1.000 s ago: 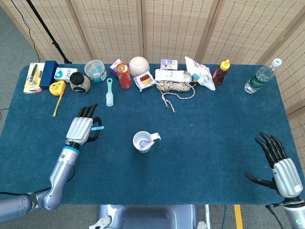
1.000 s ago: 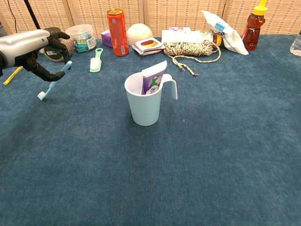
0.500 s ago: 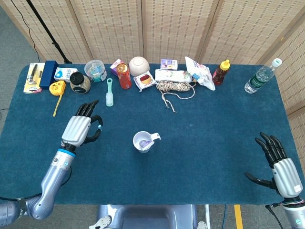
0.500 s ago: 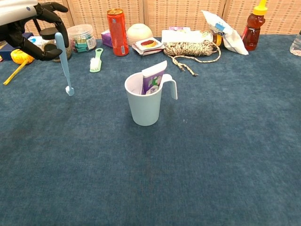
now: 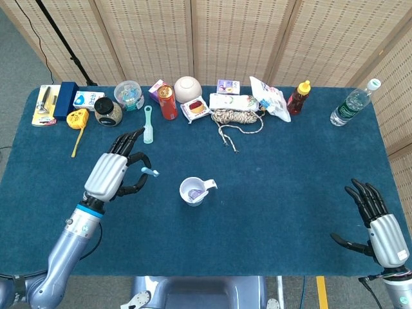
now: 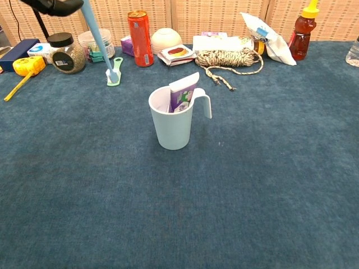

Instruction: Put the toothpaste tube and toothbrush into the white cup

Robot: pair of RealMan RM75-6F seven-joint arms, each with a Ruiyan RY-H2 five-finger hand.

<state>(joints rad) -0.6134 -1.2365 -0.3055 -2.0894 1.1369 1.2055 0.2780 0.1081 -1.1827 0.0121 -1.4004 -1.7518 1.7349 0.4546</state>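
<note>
The white cup [image 6: 171, 132] stands in the middle of the blue table, and the purple-and-white toothpaste tube [image 6: 183, 94] is upright inside it. My left hand [image 5: 118, 171] is raised to the left of the cup [image 5: 183, 191] and grips the light blue toothbrush [image 6: 97, 37]. The brush hangs head down, slanting toward the right. In the chest view only the underside of that hand [image 6: 52, 5] shows at the top edge. My right hand [image 5: 380, 225] rests at the table's front right with fingers spread and nothing in it.
Along the back edge stand a green brush [image 6: 115, 73], a red can [image 6: 139, 31], a lidded jar [image 6: 67, 53], a coil of rope [image 6: 227, 59], a honey bottle [image 6: 303, 31] and a water bottle [image 5: 351, 106]. A yellow tape measure [image 6: 28, 65] lies at the far left.
My left hand has risen and moved right toward the cup with the toothbrush, which has swung from slanting low over the table to hanging head down. The right hand has stayed still.
</note>
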